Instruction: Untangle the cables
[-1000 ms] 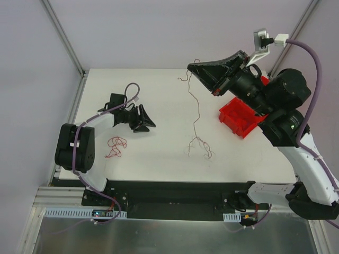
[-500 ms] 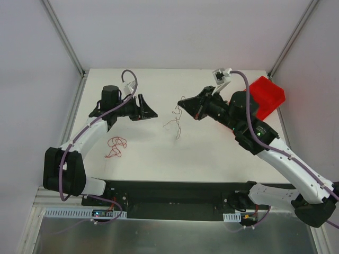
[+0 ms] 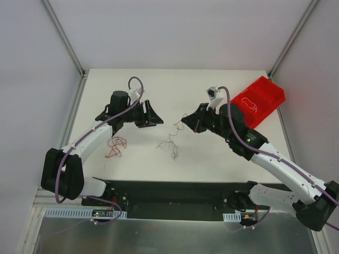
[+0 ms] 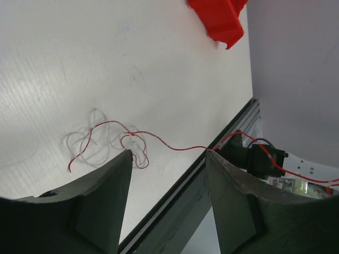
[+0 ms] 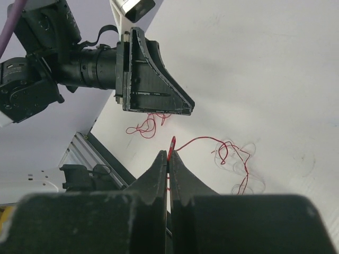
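Observation:
A tangle of thin red and whitish cables (image 3: 169, 141) lies mid-table, and one red strand rises from it to my right gripper (image 3: 184, 119), which is shut on that strand's end. The right wrist view shows the pinched red tip at the closed gripper (image 5: 169, 155) and the loose loops (image 5: 233, 159) beyond. My left gripper (image 3: 154, 115) faces it from the left, open and empty. In the left wrist view the red cable (image 4: 132, 138) runs across just past the open gripper (image 4: 167, 156). A separate red cable (image 3: 115, 146) lies curled at the left.
A red bin (image 3: 267, 90) stands at the back right with a thin looped cable (image 3: 249, 101) inside. The white table (image 3: 222, 159) ends in a black front rail (image 3: 175, 190). Grey walls enclose the sides and back.
My right arm has moved down, lowering the dangling cables onto the table. My left arm has risen a little. The bin now mostly shows.

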Controlling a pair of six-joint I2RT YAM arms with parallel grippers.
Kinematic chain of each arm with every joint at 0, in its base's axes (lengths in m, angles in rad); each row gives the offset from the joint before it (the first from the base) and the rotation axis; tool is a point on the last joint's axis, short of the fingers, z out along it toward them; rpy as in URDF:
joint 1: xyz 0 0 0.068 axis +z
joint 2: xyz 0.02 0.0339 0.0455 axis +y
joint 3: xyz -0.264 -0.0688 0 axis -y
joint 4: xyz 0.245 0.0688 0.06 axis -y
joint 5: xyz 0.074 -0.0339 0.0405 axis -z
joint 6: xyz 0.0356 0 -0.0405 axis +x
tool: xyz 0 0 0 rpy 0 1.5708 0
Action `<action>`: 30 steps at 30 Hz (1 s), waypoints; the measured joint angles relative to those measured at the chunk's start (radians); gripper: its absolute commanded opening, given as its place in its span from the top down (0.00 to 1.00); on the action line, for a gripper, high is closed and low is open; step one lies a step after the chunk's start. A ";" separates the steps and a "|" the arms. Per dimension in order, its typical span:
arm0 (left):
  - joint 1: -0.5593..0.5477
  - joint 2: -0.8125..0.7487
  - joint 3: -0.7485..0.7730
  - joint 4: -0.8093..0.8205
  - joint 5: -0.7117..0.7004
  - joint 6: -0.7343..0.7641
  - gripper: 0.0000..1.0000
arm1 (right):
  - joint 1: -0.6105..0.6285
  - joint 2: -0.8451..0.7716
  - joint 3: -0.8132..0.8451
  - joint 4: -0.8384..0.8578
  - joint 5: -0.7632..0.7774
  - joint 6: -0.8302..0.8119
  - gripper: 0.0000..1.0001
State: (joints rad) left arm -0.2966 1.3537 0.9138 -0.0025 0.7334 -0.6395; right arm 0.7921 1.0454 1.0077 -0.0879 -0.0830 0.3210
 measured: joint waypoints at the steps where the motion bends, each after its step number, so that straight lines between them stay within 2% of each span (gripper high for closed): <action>1: -0.012 -0.002 -0.011 -0.003 -0.017 -0.004 0.46 | -0.005 -0.008 -0.014 0.000 0.000 0.000 1.00; 4: -0.051 0.003 -0.061 -0.014 -0.077 -0.006 0.53 | -0.020 -0.038 -0.051 -0.001 0.000 0.000 1.00; 12: -0.131 0.048 -0.143 -0.055 -0.169 -0.041 0.50 | -0.054 -0.126 -0.087 -0.007 0.002 -0.001 1.00; 22: -0.150 0.167 -0.213 0.035 -0.212 -0.313 0.55 | -0.056 -0.132 -0.089 -0.007 0.000 -0.001 1.00; 30: -0.226 0.237 -0.198 0.091 -0.222 -0.364 0.53 | -0.056 -0.132 -0.090 -0.007 -0.002 0.000 1.00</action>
State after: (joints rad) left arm -0.5228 1.5906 0.7162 0.0887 0.5114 -1.0031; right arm 0.7361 0.9131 0.9176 -0.0948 -0.0845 0.3206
